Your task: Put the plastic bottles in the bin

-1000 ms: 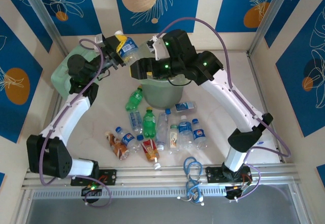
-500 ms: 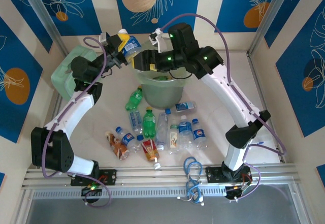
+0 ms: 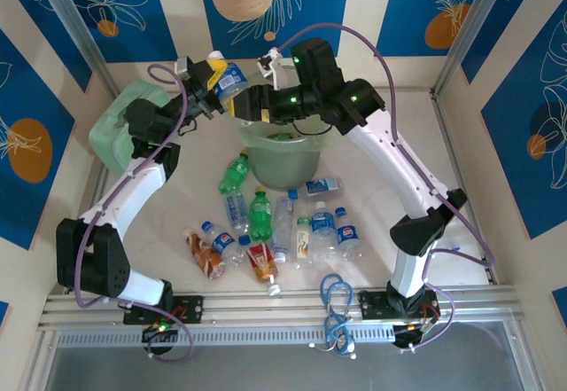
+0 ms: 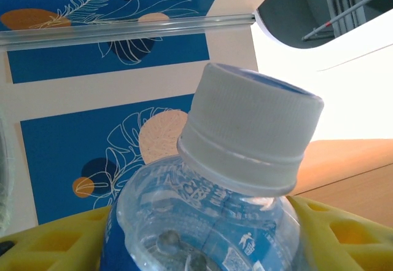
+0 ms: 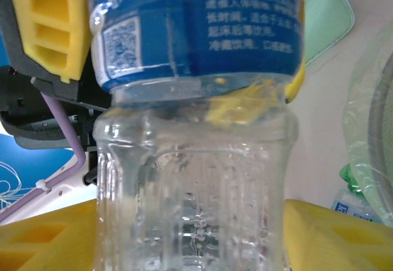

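Left gripper: the left gripper [image 3: 221, 78] is clenched on the held bottle [image 3: 232, 81], at the labelled upper part.
Left fingers: in the left wrist view, yellow fingers [image 4: 350, 234] sit on both sides of the bottle just below its shoulder.
Right gripper: the right gripper [image 3: 247, 104] meets the same bottle from the right, at its clear lower part.
Right fingers: in the right wrist view, yellow fingers [image 5: 43, 240] lie right against both sides of the clear body. It cannot be told whether they clamp it.
Held bottle: clear plastic with a blue label [image 5: 202, 25] and a pale cap [image 4: 249, 133]. It is raised above the table between the two grippers.
Held bottle position: just left of the far-left rim of the bin [image 3: 279, 171], outside it.
Bin: a round, translucent pale green bucket at the far centre of the table, with a thin liner showing at its edge [image 5: 368, 129].
Loose bottles: the loose bottles [image 3: 259, 215] lie on the table just near of the bin, clear, green and red/orange-labelled, most of them close together.
Soft case: the mint-green soft case [image 3: 108, 132] stands at far left, beside the left arm.
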{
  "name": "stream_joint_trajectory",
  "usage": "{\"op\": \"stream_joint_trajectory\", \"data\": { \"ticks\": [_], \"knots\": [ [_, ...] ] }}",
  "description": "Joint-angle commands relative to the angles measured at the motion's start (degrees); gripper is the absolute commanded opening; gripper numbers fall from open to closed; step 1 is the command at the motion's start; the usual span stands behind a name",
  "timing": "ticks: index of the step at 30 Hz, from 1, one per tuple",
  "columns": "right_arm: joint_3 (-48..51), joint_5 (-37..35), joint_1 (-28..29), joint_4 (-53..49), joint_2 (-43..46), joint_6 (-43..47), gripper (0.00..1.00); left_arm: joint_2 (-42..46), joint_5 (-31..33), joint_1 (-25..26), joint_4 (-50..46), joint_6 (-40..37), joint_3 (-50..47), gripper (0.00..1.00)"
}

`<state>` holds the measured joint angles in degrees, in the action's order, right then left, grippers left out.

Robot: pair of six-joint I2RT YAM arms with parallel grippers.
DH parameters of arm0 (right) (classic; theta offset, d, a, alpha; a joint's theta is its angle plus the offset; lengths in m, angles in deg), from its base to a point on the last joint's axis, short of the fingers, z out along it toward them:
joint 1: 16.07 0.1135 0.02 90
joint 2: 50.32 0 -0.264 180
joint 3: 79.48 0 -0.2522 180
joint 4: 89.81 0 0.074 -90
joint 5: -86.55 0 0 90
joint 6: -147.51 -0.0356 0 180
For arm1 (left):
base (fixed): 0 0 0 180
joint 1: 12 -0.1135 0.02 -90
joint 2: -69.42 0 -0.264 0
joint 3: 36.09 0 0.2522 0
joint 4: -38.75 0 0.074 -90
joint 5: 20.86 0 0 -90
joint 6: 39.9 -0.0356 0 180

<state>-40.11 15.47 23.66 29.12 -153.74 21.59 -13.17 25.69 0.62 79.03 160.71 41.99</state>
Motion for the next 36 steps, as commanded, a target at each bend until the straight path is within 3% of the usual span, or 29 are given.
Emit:
{"op": "stream_joint_trajectory", "data": {
  "ticks": [1, 4, 6, 10, 17, 20, 22, 25, 28, 36],
  "knots": [
    [-0.99, 1.39, 0.33, 0.0, -0.29, 0.06, 0.66, 0.06, -0.07, 0.39, 3.61, 0.12, 0.92, 0.55],
    [-1.0, 1.34, 0.52, 0.1, -0.29, -0.07, 0.62, -0.03, -0.23, 0.4, 3.45, -0.19, 0.58, 0.56],
    [-1.0, 1.12, 0.52, 0.02, -0.29, -0.03, 0.59, 0.27, -0.54, 0.46, 1.96, -1.16, 0.33, 0.62],
    [-1.01, 0.16, 0.45, -0.65, -0.38, 0.14, 0.57, 2.19, -0.85, 0.37, -4.84, -7.08, -0.42, 1.0],
    [-1.53, -4.89, -1.49, -4.74, -0.21, 0.5, 0.55, 7.02, 0.99, -1.53, -19.73, -19.6, 0.09, 1.0],
    [-1.62, -7.3, -3.33, -7.05, -0.11, 0.92, 0.55, 11.28, 3.1, -2.29, -36.23, -32.67, 2.66, 1.0],
    [-1.71, -8.22, -4.98, -8.78, -0.46, 1.41, 0.55, 14.12, 6.56, -2.27, -50.07, -42.78, 5.21, 1.0],
    [-1.71, -8.48, -7.82, -11.05, -1.72, 1.64, 0.54, 17.62, 12.94, -2.32, -63.64, -52.75, 7.3, 1.0],
    [-2.81, -8.0, -10.3, -12.63, -3.7, 1.8, 0.54, 20.1, 19.0, -2.38, -73.05, -58.3, 7.32, 0.98],
    [-9.82, -10.99, -11.34, -17.91, -10.69, 4.08, 0.54, 23.16, 27.77, -2.36, -92.4, -65.17, 3.03, 0.87]
  ]
}}
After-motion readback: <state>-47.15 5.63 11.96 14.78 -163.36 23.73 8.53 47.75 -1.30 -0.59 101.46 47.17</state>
